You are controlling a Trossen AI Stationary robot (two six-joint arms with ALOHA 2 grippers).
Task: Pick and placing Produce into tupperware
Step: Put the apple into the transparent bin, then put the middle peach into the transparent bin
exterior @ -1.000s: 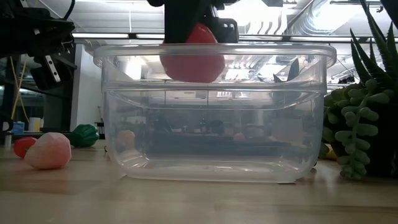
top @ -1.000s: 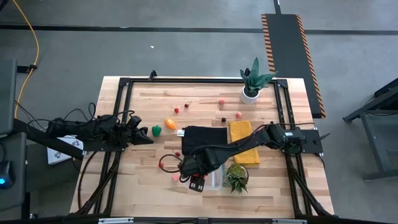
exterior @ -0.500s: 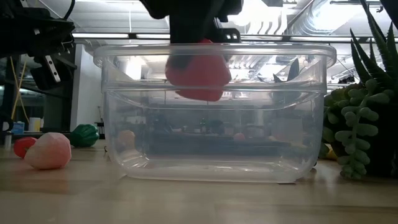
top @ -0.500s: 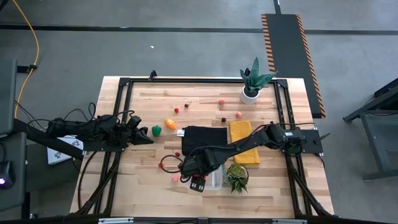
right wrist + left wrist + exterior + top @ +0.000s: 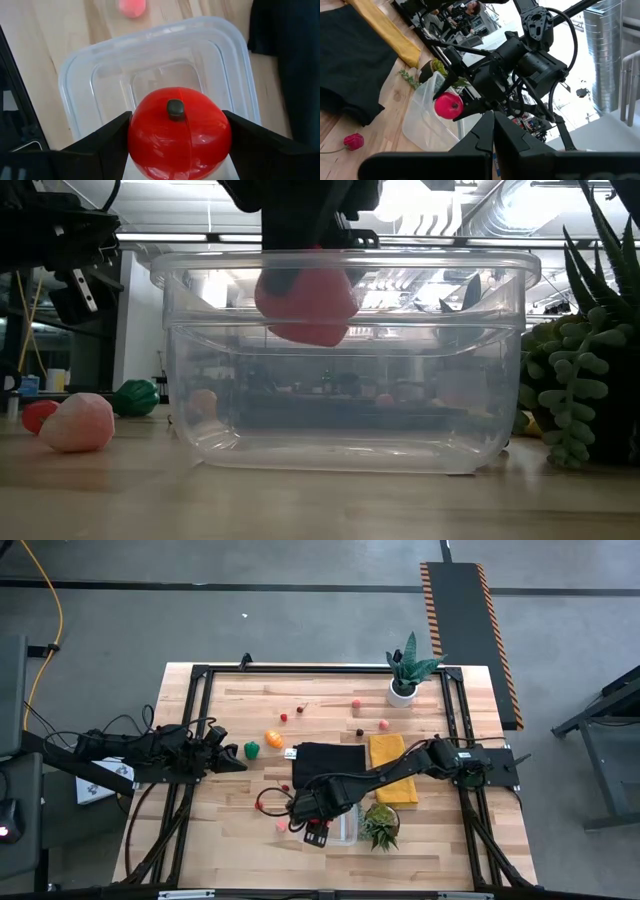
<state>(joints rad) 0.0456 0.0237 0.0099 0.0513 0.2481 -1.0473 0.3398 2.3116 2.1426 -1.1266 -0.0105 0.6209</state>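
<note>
A large red toy fruit [image 5: 180,132] is clamped in the right hand [image 5: 177,150] directly above the clear tupperware [image 5: 100,75], partly sunk below its rim. The left hand [image 5: 232,758], well left of the tupperware, is closed and empty.

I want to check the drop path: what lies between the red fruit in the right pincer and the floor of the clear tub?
Nothing: in the right wrist view the red fruit hangs over the tub's bare floor.
</note>
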